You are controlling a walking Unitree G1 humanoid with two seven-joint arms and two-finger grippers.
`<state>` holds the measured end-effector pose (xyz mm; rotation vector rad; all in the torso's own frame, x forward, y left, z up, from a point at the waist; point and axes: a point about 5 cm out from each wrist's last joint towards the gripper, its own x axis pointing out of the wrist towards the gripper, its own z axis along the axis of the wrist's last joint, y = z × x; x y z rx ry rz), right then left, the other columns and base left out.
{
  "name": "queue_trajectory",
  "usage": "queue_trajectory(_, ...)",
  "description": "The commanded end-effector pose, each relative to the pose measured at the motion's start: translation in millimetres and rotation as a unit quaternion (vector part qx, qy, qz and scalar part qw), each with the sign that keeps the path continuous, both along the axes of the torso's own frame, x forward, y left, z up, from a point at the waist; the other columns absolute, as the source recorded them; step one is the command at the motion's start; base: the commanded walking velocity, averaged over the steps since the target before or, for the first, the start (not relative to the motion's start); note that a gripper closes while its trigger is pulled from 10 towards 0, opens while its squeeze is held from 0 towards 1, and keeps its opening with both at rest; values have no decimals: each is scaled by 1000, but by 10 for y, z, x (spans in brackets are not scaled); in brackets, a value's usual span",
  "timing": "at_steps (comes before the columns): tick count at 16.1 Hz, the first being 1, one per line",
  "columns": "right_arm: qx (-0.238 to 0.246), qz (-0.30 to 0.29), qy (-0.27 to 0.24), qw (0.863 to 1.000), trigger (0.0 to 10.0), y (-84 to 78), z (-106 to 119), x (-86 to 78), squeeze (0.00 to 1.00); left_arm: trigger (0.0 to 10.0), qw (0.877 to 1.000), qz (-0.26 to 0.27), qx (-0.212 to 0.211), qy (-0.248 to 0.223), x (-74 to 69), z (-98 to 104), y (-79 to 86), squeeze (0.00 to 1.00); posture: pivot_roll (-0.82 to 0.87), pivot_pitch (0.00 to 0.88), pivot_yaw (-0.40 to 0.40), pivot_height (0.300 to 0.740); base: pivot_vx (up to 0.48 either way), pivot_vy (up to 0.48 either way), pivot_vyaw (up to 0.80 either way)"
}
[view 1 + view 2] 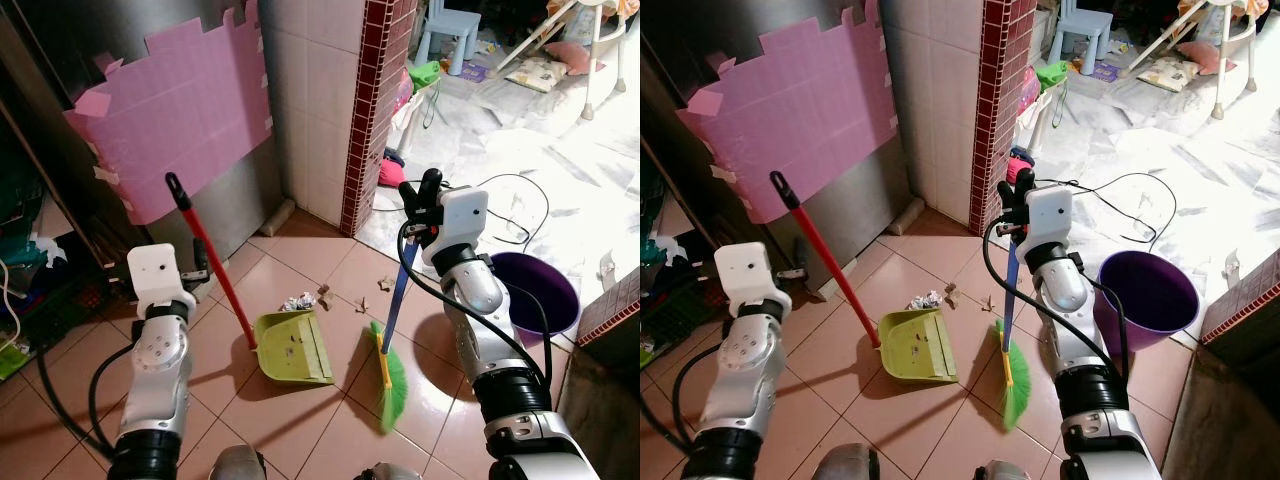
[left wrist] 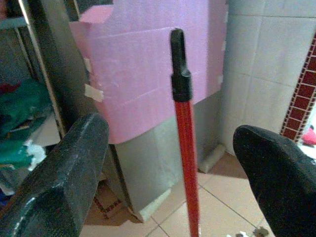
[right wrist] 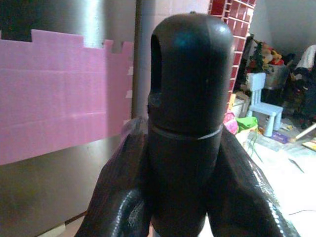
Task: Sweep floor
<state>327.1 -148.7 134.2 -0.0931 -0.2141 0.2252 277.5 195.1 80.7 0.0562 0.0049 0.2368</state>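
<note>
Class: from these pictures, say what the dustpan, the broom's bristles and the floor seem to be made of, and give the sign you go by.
Dustpan: probably moulded plastic, an even lime green with a dull sheen, on a red handle.
Bristles: likely synthetic fibre, bright green, fine and splayed.
Floor: glazed ceramic tile by the look, pinkish squares with grout lines and soft reflections.

We see two silver arms of rounded, jointed segments — each with a black band low down. White boxy housings cap both wrists, the left (image 1: 160, 275) with small dark holes. Black cables loop beside each arm. The left gripper's fingers (image 2: 64, 182) are thick, black, matte — slightly scuffed.
</note>
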Motion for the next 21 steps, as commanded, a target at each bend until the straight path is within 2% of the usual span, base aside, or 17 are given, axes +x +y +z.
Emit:
queue_trajectory(1, -2, 9, -19, 1000, 10000, 37, 73, 11, 0, 10000, 1000, 4, 9, -17, 15, 98, 46, 0, -35, 0, 25, 740, 0, 0, 506)
queue_trajectory(5, -6, 18, -23, 1000, 10000, 55, 99, 17, 0, 10000, 1000, 5, 13, -27, 71, 161, 76, 0, -38, 0, 19, 740, 148, 0, 695)
queue_trajectory(19, -7, 20, -27, 999, 10000, 32, 126, 20, 0, 10000, 1000, 1, 2, -21, 84, 141, 62, 0, -46, 0, 17, 740, 288, 0, 0)
queue_trajectory(21, -7, 22, -25, 999, 10000, 31, 113, 16, 0, 10000, 1000, 6, -6, -22, 82, 140, 61, 0, -47, 0, 17, 740, 0, 0, 0)
